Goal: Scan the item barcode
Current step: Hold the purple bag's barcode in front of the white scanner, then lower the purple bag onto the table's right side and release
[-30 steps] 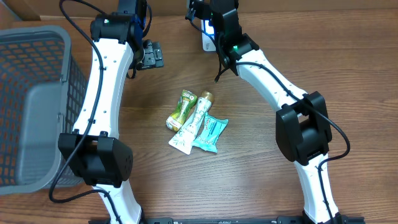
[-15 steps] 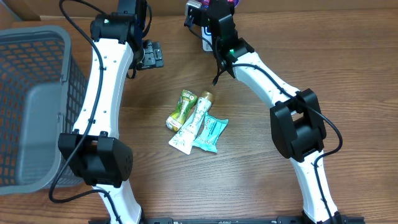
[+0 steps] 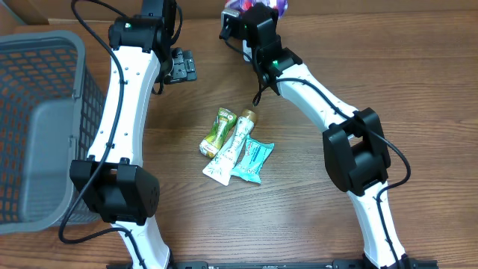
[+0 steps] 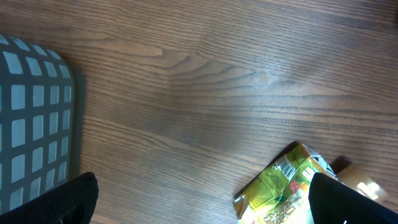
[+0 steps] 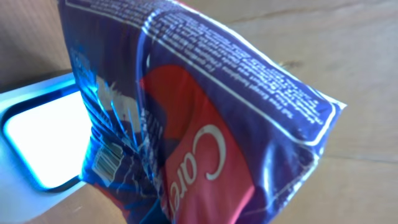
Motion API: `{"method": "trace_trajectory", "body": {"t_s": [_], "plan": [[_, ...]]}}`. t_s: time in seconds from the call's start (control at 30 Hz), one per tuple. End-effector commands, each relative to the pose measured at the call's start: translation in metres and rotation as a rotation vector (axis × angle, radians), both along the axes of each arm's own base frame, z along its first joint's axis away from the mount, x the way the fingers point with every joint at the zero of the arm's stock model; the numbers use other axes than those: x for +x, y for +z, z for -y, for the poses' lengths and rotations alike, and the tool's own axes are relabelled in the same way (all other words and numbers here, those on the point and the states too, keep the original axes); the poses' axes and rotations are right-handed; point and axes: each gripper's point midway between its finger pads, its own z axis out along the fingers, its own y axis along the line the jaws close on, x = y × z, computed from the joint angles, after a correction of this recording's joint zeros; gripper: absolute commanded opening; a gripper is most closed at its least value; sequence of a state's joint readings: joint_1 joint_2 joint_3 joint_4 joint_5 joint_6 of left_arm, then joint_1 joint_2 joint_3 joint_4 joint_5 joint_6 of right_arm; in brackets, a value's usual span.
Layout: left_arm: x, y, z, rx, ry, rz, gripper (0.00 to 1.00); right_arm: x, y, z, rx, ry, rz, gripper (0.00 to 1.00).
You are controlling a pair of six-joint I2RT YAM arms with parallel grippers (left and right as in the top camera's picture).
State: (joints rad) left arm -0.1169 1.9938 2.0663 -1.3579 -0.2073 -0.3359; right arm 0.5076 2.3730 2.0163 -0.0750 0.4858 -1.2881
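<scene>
Pouch point(image 5: 205, 124) at scanner point(image 5: 37, 137), far edge of tabletop point(image 4: 186, 93).
R gripper point(image 3: 252, 13) clamped on pouch, barcode point(image 5: 107, 160) just beside lit scanner; L gripper point(image 4: 199, 208) jaws spread wide, holding nothing, above tabletop nr green packet point(image 4: 283, 183).

You see a shiny, crinkly plastic bag point(image 5: 205, 124), a smooth matt wood table point(image 4: 205, 81), and a grey plastic basket point(image 3: 45, 75) at the left

One grey basket point(image 3: 86, 97) was counted on the bench point(image 3: 291, 224). Three packets were counted lying together, well apart from the basket: one green packet point(image 3: 217, 131), one white packet point(image 3: 230, 153) and one teal packet point(image 3: 252, 161). Farther from the basket, one purple packet point(image 5: 205, 124) and one scanner point(image 5: 37, 130) were counted. Two arms were counted: the left arm point(image 3: 123, 97) and the right arm point(image 3: 328, 104).
</scene>
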Motion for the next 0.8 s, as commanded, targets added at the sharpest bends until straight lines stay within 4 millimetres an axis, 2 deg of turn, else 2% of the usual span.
{"method": "trace_trajectory", "body": {"t_s": [0.0, 0.1, 0.2, 0.27, 0.3, 0.37, 0.43, 0.6, 0.77], "plan": [[0.001, 0.013, -0.001, 0.007, -0.005, 0.035, 1.0, -0.025, 0.115, 0.022, 0.301, -0.086, 0.111, 0.04], [0.001, 0.013, -0.001, 0.007, -0.005, 0.035, 1.0, -0.05, 0.161, 0.048, 0.457, -0.151, 0.11, 0.04], [0.001, 0.013, -0.001, 0.007, -0.005, 0.035, 0.99, -0.083, 0.193, 0.075, 0.647, -0.239, 0.072, 0.04], [0.001, 0.013, -0.001, 0.007, -0.005, 0.035, 1.0, -0.106, 0.202, 0.09, 0.95, -0.365, 0.029, 0.04], [0.001, 0.013, -0.001, 0.007, -0.005, 0.035, 0.99, -0.118, 0.2, 0.098, 1.123, -0.456, -0.001, 0.04], [0.001, 0.013, -0.001, 0.007, -0.005, 0.035, 1.0, -0.143, 0.182, 0.111, 1.378, -0.655, -0.098, 0.04], [0.001, 0.013, -0.001, 0.007, -0.005, 0.035, 1.0, -0.167, 0.155, 0.118, 1.425, -0.8, -0.219, 0.04], [0.001, 0.013, -0.001, 0.007, -0.005, 0.035, 0.99, -0.221, 0.089, 0.13, 1.261, -1.065, -0.469, 0.04], [0.001, 0.013, -0.001, 0.007, -0.005, 0.035, 0.99, -0.25, 0.044, 0.142, 1.091, -1.2, -0.573, 0.04]]}}
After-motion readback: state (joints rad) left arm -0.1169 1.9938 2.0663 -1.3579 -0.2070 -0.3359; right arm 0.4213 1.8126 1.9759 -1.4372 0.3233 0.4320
